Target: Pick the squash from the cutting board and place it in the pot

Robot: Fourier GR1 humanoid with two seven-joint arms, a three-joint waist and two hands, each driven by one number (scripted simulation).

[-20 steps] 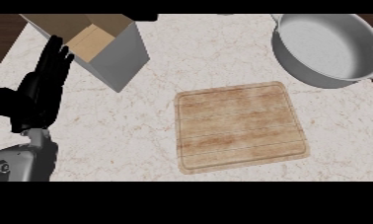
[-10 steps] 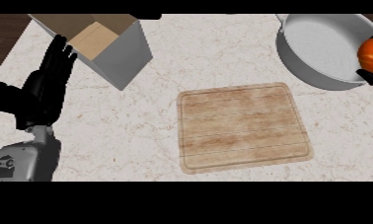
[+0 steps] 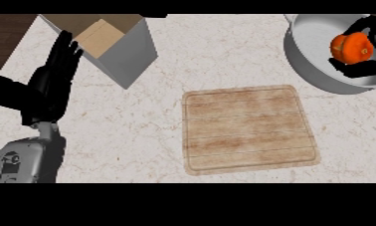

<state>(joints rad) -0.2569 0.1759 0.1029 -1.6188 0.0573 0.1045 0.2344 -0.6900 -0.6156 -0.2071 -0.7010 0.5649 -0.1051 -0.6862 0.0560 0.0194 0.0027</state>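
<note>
The squash (image 3: pixel 351 47) is small, round and orange. I judge it stiff and rather light, with a smooth skin that can slip, so the best hold is around its widest part. The right hand (image 3: pixel 354 68) has its fingers curled round it, with dark fingers showing above and below it. The squash is within the rim of the grey pot (image 3: pixel 312 73), at the counter's far right corner, well apart from the cutting board (image 3: pixel 249 128). The left hand (image 3: pixel 55 78) rests open near the left edge.
</note>
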